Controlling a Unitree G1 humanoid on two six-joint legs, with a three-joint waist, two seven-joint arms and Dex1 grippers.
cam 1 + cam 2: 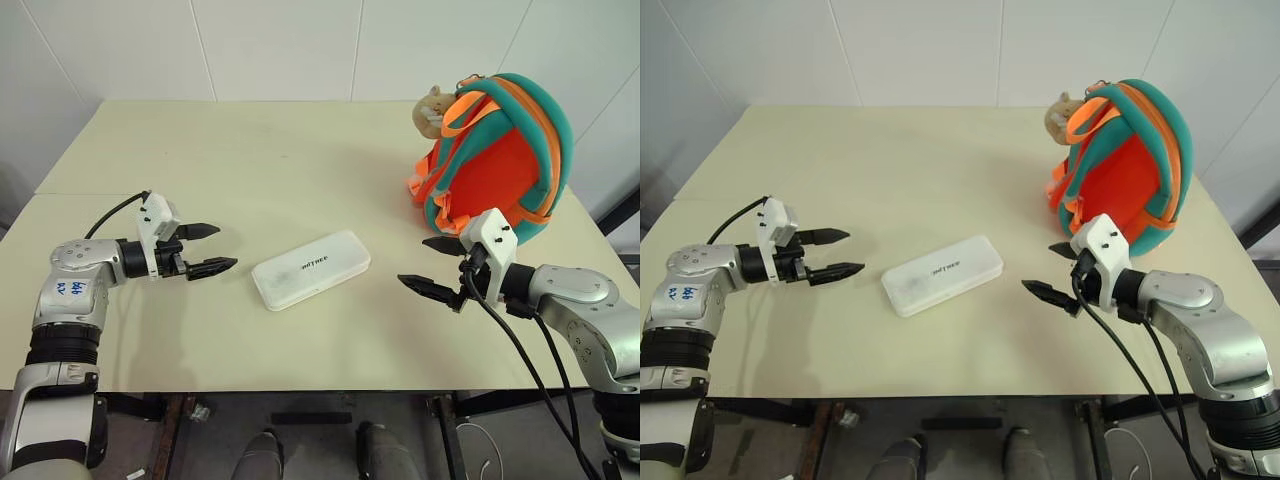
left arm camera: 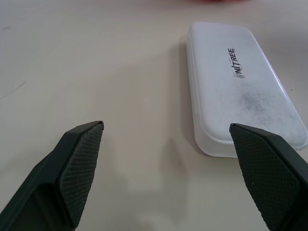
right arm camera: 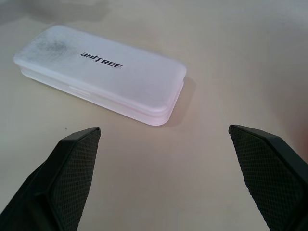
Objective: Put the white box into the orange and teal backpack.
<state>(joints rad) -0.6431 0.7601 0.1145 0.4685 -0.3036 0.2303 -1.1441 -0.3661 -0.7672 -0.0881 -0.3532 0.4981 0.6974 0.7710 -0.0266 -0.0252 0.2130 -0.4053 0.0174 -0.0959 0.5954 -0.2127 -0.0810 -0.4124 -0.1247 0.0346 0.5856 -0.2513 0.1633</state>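
Box: flat white plastic case (image 1: 311,269) lying on the cream table (image 1: 250,160) between both grippers.
Backpack: rounded orange-and-teal fabric bag (image 1: 497,155) — upright, far right.
Left gripper (image 1: 206,249): jaws wide — empty.
Right gripper (image 1: 436,267): jaws wide, empty.

boxes: one (image 1: 311,270) lying | backpacks: one (image 1: 495,160) standing | charms: seemingly one (image 1: 432,112) hanging | tables: one (image 1: 250,170) showing
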